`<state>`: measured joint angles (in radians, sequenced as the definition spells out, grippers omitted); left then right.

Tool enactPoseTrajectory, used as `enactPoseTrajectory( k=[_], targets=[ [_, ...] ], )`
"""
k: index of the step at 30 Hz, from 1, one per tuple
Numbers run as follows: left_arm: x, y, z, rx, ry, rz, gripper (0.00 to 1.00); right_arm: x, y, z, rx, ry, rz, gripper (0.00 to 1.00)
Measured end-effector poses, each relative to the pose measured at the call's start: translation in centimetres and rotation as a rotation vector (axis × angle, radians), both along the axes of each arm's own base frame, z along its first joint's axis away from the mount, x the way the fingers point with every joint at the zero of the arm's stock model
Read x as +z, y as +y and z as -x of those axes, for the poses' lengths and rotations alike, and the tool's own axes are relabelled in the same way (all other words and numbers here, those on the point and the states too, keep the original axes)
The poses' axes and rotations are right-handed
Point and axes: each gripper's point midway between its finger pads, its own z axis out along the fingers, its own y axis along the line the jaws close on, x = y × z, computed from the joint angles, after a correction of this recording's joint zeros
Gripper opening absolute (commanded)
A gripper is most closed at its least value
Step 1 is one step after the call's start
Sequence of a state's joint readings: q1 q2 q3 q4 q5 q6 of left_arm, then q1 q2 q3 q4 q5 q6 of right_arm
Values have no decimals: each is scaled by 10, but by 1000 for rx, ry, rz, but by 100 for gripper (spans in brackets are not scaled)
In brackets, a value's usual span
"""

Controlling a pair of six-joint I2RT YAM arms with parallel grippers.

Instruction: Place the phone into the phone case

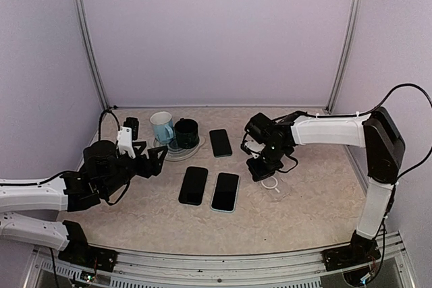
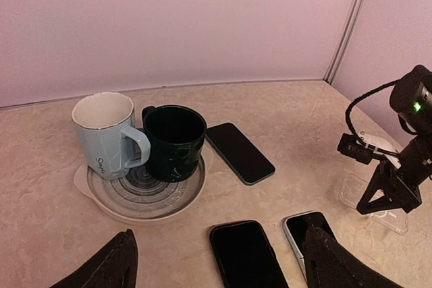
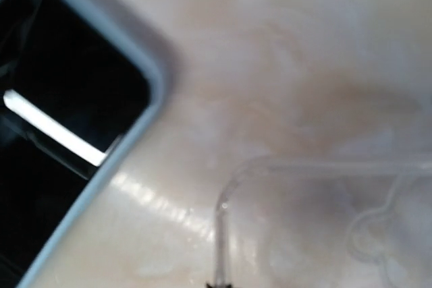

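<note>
Clear phone case [image 1: 277, 187] lies flat on the bench [image 1: 304, 214], right side, with the right tool [image 1: 260, 174] set down on its edge. Whether that tool is clamped cannot be told. Pale-rimmed phone [image 1: 225, 191] lies screen up just beside the case. Left tool [image 1: 156, 160] hovers with fingers spread, holding nothing.

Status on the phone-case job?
Left gripper open, hovering near mugs. Right gripper down at clear case, grip unclear. Nearest phone flat beside it, uncased.
</note>
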<state>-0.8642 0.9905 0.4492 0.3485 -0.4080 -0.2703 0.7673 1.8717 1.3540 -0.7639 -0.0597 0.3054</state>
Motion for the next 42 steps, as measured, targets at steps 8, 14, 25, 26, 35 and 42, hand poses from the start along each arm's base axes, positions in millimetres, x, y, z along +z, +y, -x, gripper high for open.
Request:
enactPoseTrajectory(
  k=[8,14,25,26,35,42],
  targets=[
    [-5,0,0,1,19,-3,84,-18,-2,-10,-224,59,-39,24],
    [-6,1,1,2,21,-8,84,-13,-2,-31,-273,57,-28,85],
    [-1,4,3,3,18,-1,83,52,84,-172,-304,-271,-178,99],
    [0,5,3,4,15,2,83,43,88,-180,-306,-275,-168,99],
    [0,4,4,-3,18,6,84,-28,90,-190,-306,-232,-74,99],
    [-7,2,3,-8,33,-8,84,-31,96,-196,-299,-273,-67,96]
  ],
)
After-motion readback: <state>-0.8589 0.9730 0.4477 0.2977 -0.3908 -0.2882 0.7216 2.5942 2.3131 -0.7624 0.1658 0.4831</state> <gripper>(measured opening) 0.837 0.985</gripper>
